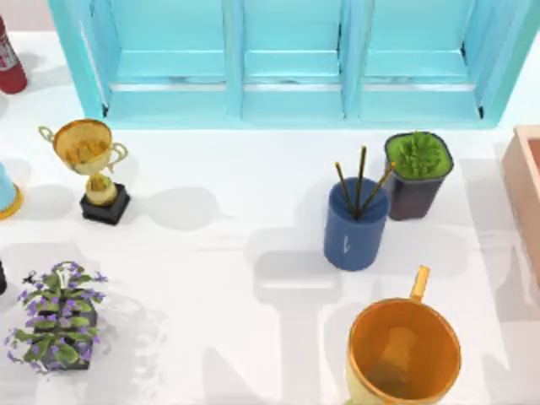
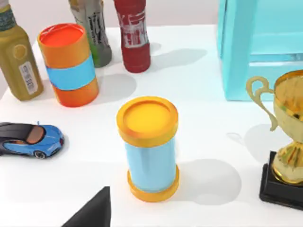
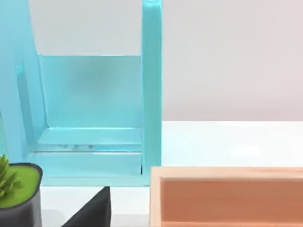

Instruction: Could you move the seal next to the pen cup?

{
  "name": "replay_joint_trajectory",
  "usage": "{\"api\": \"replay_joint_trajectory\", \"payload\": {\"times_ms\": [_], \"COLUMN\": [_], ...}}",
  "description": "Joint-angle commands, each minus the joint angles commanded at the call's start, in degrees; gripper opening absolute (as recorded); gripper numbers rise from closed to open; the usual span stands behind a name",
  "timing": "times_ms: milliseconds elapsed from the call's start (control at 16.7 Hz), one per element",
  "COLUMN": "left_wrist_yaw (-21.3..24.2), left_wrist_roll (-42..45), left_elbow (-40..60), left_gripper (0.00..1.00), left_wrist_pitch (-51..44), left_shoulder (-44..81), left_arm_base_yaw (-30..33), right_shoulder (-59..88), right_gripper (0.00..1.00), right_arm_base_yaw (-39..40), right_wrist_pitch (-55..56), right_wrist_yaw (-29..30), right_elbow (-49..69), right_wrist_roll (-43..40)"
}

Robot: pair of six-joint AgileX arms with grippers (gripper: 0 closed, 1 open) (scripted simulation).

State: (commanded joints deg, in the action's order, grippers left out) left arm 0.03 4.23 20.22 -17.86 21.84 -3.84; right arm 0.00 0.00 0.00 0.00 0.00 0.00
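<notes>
Two grippers give us no readable finger state. We find no seal among these views, so neither arm counts as nearer; the pen cup [image 1: 355,228] stands right of centre, beside the green plant pot [image 1: 417,175].

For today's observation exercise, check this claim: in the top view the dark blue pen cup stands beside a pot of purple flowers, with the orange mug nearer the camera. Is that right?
Not quite. In the top view the pen cup stands beside a dark pot of green plant, not purple flowers; the purple-flowered plant is far off at the table's left. The orange mug does sit nearer the camera.
</notes>
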Motion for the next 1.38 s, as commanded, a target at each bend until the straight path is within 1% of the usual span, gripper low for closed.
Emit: {"api": "replay_joint_trajectory", "payload": {"times_ms": [420,600,780,1020,1380], "left_wrist_yaw": [0.07,0.04,0.00,-0.01,-0.02], "left_wrist_roll": [6.22,8.71,10.74,12.37,12.55], "left_elbow": [30.21,42.02,52.11,60.45,61.54], "left_gripper": [1.00,1.00,1.00,1.00,1.00], "left_wrist_pitch": [-28.16,-39.12,-47.71,-54.46,-55.34], "left_shoulder": [40.24,54.41,66.36,75.41,76.60], "left_arm_base_yaw": [-5.78,-8.07,-9.95,-11.48,-11.42], "right_shoulder": [0.00,0.00,0.00,0.00,0.00], "right_gripper": [1.00,1.00,1.00,1.00,1.00], "right_arm_base_yaw": [0.00,0.00,0.00,0.00,0.00], "right_wrist_pitch": [0.00,0.00,0.00,0.00,0.00], "right_wrist_yaw": [0.00,0.00,0.00,0.00,0.00], "right_elbow": [0.00,0.00,0.00,0.00,0.00], "right_wrist_roll": [0.00,0.00,0.00,0.00,0.00]}}
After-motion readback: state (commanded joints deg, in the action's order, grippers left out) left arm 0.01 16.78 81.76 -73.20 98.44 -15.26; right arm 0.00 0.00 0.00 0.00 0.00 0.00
